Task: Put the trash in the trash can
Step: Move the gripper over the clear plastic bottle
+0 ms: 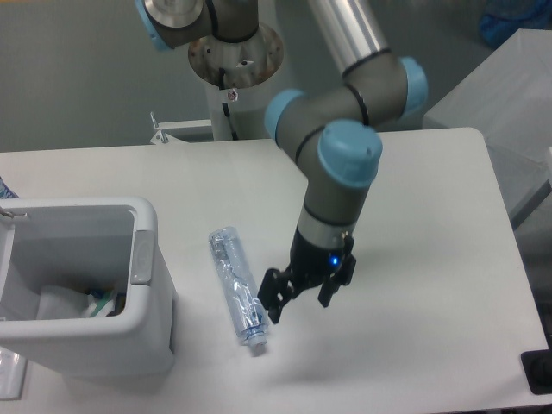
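Note:
A long crushed clear plastic bottle (235, 285) lies flat on the white table, its small cap toward the front edge. The white boxy trash can (147, 323) stands at the front left, with a grey tab on its right wall. Inside it, a crumpled clear wrapper with green marks (102, 302) rests at the bottom. My gripper (298, 302) hangs well above the table just right of the bottle's cap end, open, with nothing between its fingers. Its left finger is still well above the bottle.
The arm's base column (233, 60) rises behind the table's far edge. A grey box-like surface (500, 95) sits beyond the table's right side. A dark object (536, 371) shows at the front right corner.

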`<move>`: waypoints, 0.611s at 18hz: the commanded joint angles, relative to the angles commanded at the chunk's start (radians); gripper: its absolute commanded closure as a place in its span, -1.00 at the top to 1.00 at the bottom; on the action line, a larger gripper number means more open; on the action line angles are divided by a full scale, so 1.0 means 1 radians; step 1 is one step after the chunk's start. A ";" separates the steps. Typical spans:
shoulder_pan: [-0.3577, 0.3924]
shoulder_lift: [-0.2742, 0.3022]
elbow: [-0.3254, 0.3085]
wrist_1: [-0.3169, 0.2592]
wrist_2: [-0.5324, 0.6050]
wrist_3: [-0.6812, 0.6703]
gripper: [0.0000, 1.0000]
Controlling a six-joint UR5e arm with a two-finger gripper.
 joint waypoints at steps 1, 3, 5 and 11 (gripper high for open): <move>-0.008 -0.011 0.002 0.000 0.000 0.000 1.00; -0.018 -0.029 0.008 0.000 0.002 -0.002 1.00; -0.031 -0.041 0.012 0.002 0.002 -0.003 1.00; -0.077 -0.100 0.034 0.000 0.038 -0.003 1.00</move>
